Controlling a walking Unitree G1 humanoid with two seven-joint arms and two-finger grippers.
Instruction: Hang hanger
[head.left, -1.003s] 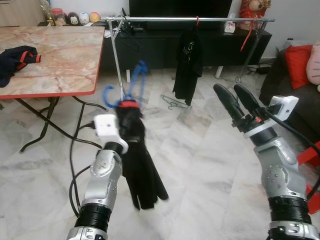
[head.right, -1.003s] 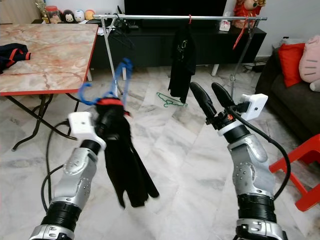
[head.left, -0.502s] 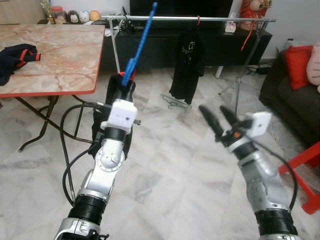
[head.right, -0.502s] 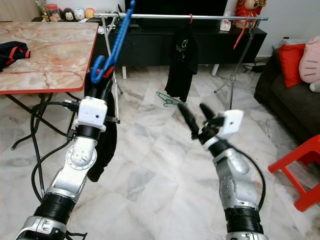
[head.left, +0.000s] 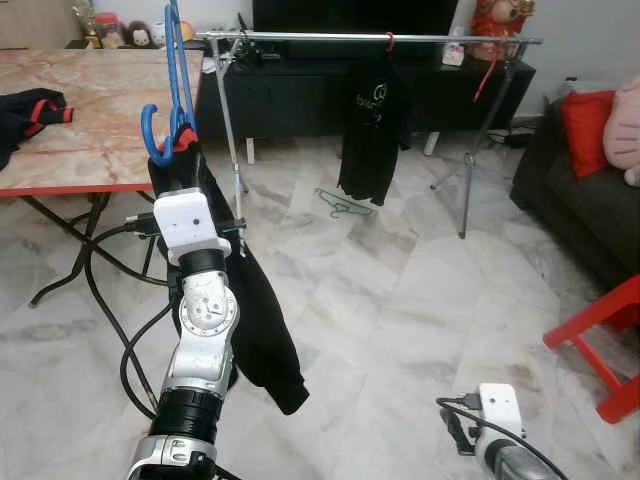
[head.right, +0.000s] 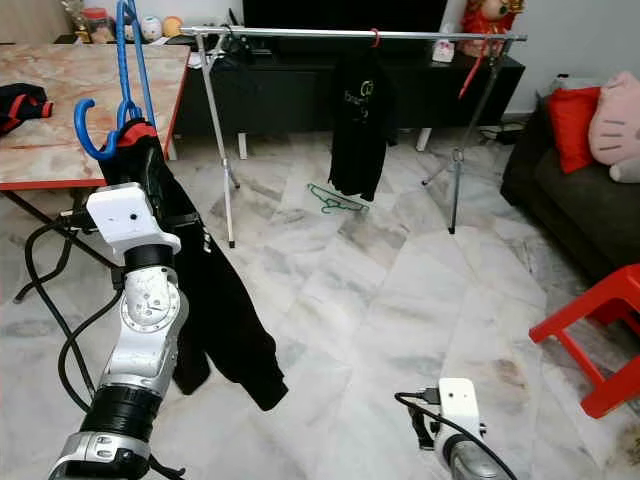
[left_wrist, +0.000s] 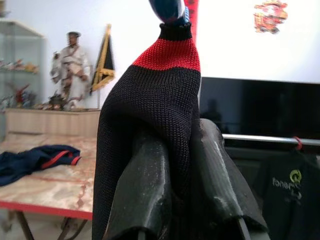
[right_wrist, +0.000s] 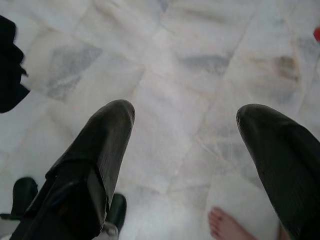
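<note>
Up in front of me, left of centre, my left gripper stands raised, fingers clamped on the black garment with the red collar just above them. Pads nearly meet; only cloth fills the gap. Blue hanger rises out of the collar above the fingertips, hook curling toward the marble-topped table. Garment hangs down along my left forearm, hem well above the marble floor.

Hanger sits short of the clothes rail, which runs across the back of the room with a black shirt hung on it by a red hook. Green hanger lies on the floor beneath that shirt.

Right gripper is low, pointing at the floor, fingers spread wide and holding nothing. Head views give just its white wrist camera at the bottom edge.

Left wrist view adds the knit texture of the collar, a figurine on a shelf, a dark blue cloth on the table. Right wrist view adds a bare foot of a person on the tiles, and a black flap of the garment at the frame edge. Head views add a red cushion on a dark sofa and a red stool.
</note>
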